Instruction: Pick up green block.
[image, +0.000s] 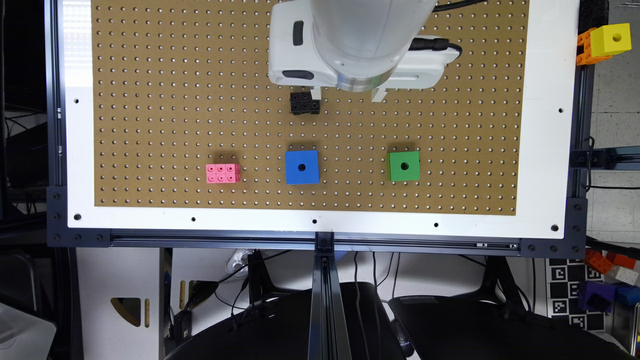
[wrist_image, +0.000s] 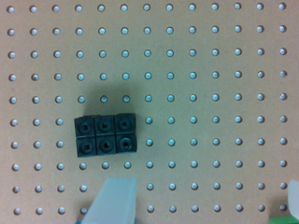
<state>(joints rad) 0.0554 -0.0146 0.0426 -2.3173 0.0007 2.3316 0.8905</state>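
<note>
Brown pegboard (image: 150, 75) tops the white-framed table, with the green block (image: 404, 166) near its front edge, at the exterior view's right of the blue cube (image: 302, 167). Released, the pincer (wrist_image: 201, 205) hangs beside a black brick (wrist_image: 105, 135). Best to centre over the green block's hole, then descend squarely. No readable writing.

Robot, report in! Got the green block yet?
Pincer open, empty, beside the black block. Green block untouched on the pegboard. Nothing blocking it.
</note>
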